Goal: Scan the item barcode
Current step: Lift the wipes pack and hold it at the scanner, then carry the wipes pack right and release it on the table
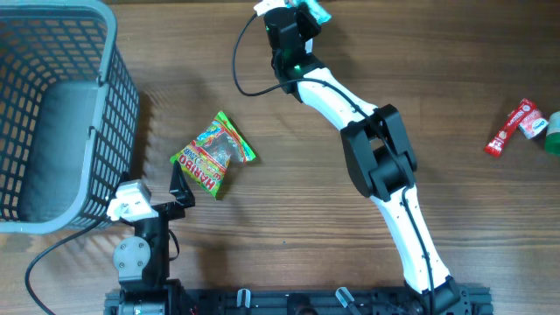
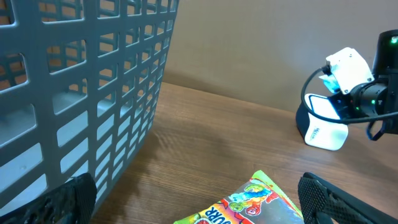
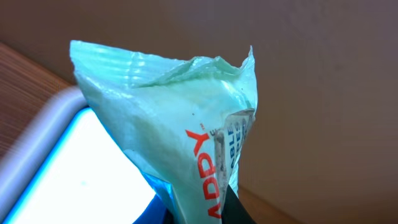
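Packet [image 3: 180, 124] pinched in right gripper [image 1: 302, 12], jaws pressed on its lower end, crimped edge up. I see it over scanner [image 2: 320, 127] at far table [image 1: 289, 201] edge, lit window below-left of it in wrist view; touching or not, cannot tell. Barcode hidden from me. Left gripper [image 1: 182, 197] spread wide, holding nothing, just beside gummy bag [image 1: 213, 156], near basket [image 1: 118, 79] corner. Red tube [image 1: 510, 128] far right.

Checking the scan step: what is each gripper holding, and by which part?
Right gripper pinches a green packet by one end; left gripper holds nothing.
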